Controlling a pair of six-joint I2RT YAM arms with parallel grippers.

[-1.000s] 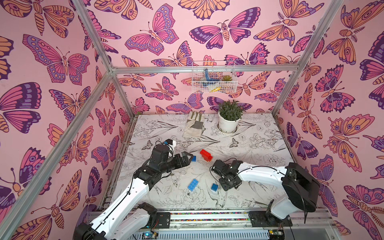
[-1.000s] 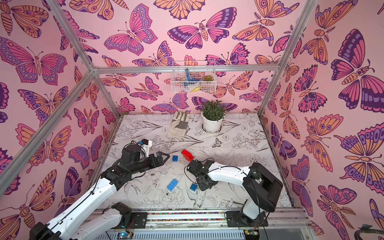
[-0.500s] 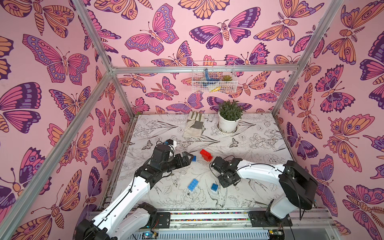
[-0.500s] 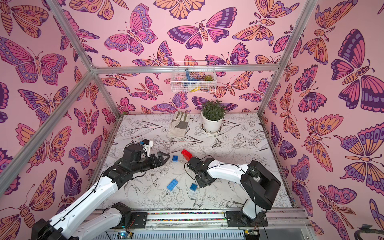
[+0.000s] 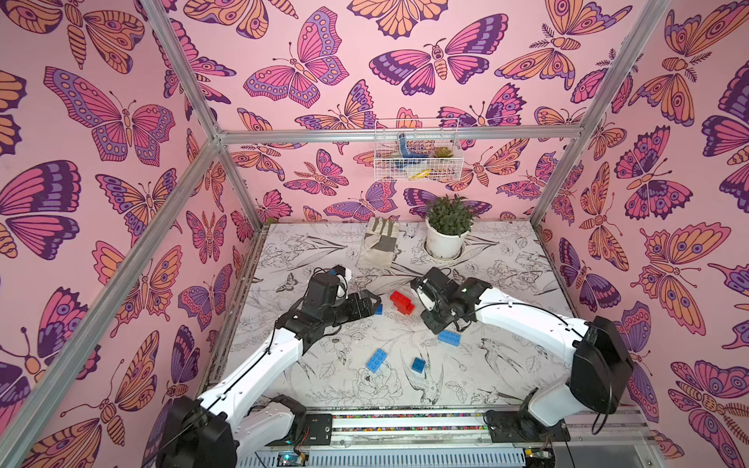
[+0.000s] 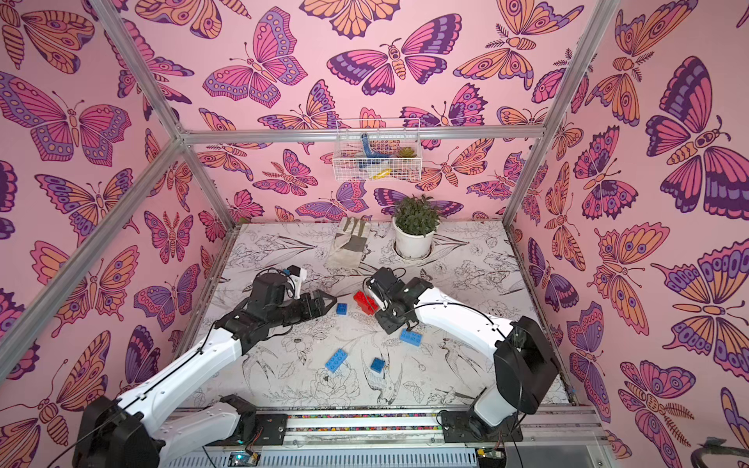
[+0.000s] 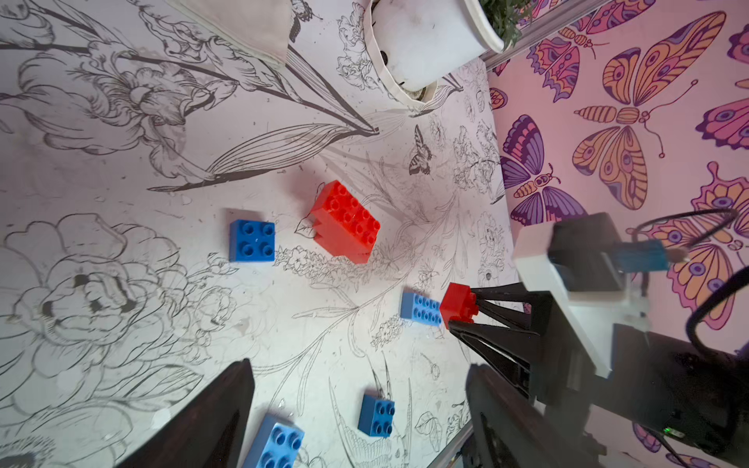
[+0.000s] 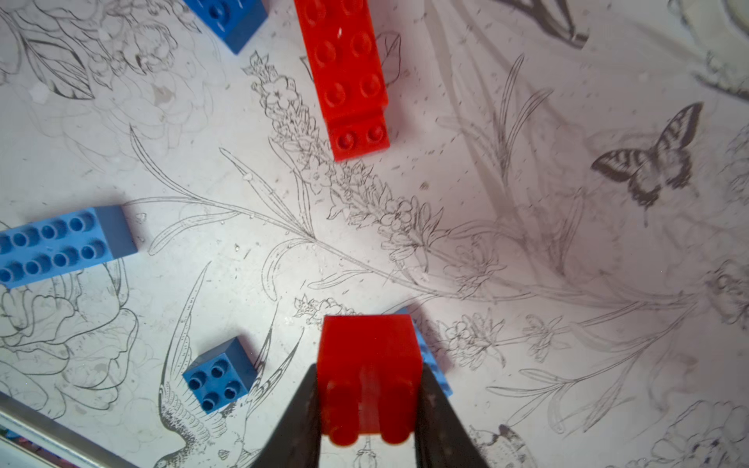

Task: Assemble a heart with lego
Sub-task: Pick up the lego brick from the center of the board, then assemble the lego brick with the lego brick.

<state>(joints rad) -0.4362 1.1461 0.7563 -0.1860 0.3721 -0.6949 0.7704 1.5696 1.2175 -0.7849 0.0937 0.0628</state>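
The left gripper (image 7: 358,368) is spread wide with nothing in it, near a small blue square brick (image 7: 251,241). Next, the stepped red stack (image 7: 346,223) sits on the table (image 5: 527,259). The right gripper (image 8: 367,405) pinches a small red square brick (image 8: 367,356), close over a long blue brick (image 7: 419,308).

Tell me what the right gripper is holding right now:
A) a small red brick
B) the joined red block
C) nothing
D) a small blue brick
A: in the right wrist view the right gripper has its jaws closed on the two sides of a small red brick.
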